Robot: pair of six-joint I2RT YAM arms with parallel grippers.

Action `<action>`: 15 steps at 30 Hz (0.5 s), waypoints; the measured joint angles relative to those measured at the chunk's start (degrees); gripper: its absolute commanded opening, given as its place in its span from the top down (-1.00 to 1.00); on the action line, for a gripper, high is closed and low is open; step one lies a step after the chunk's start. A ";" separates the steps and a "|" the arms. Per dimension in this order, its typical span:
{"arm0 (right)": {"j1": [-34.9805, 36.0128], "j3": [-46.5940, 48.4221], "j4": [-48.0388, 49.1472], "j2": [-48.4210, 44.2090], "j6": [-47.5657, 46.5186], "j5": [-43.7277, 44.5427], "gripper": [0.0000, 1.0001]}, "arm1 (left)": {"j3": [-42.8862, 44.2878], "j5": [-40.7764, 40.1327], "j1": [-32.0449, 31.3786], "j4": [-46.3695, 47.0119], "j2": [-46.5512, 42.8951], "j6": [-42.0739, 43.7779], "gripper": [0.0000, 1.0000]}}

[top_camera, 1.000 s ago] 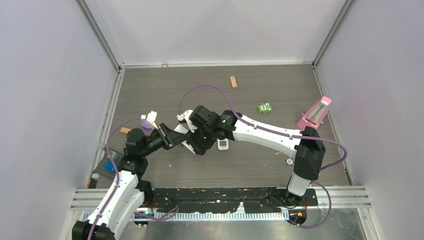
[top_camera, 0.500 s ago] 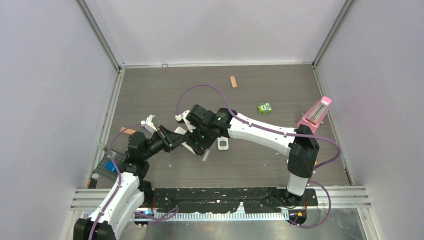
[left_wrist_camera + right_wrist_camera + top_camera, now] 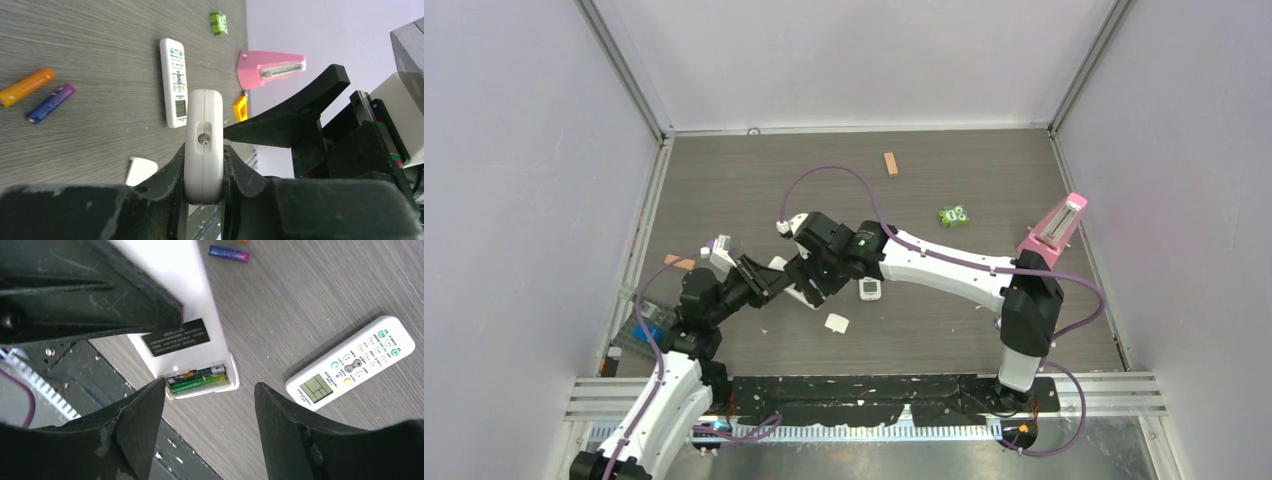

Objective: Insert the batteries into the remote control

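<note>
Left fingers (image 3: 231, 172) clenched on remote control (image 3: 204, 125), held edge-on above bench (image 3: 100, 40). Right fingers (image 3: 142, 425) released, straddling its open battery bay (image 3: 200, 380), green cell (image 3: 197, 383) inside. Orange battery (image 3: 27, 87) and purple battery (image 3: 50, 102) loose on bench, near second white remote (image 3: 172, 82).

A dark grey wood-grain tabletop (image 3: 744, 170) fills the floor of a small booth, closed in by a plain pale lavender back wall (image 3: 854, 60), a left wall (image 3: 514, 200) and a right wall (image 3: 1184, 200) of the same colour. Slanting aluminium frame posts (image 3: 619, 65) run up the two far corners. At the near edge a scuffed black strip (image 3: 874, 395) lies between ribbed metal rails (image 3: 1114, 392), and the light is even and soft, throwing only faint shadows.
</note>
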 measured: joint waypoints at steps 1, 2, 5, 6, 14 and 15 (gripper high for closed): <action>0.00 -1.20 1.70 -0.55 0.98 0.92 -0.47 | 0.44 -0.70 -0.15 -1.70 -0.48 1.16 1.00; 0.00 -2.49 3.02 -1.16 1.86 1.51 -0.49 | 0.87 -1.38 -0.28 -3.30 -0.96 2.23 1.00; -0.17 -9.09 7.19 -5.29 4.85 3.19 -0.50 | 2.58 -4.33 -0.52 -8.72 -2.67 5.27 1.00; -0.31 -10.84 7.78 -6.49 5.64 3.50 -0.50 | 3.02 -5.33 -0.52 -10.05 -3.04 5.99 1.00; -1.77 -20.55 11.69 -9.44 16.63 7.58 -0.40 | 4.31 -15.32 -0.57 -18.91 -3.87 9.92 1.00; -1.84 -20.63 11.87 -8.66 18.69 8.09 -0.36 | 4.33 -16.35 -0.57 -19.63 -3.89 10.08 1.00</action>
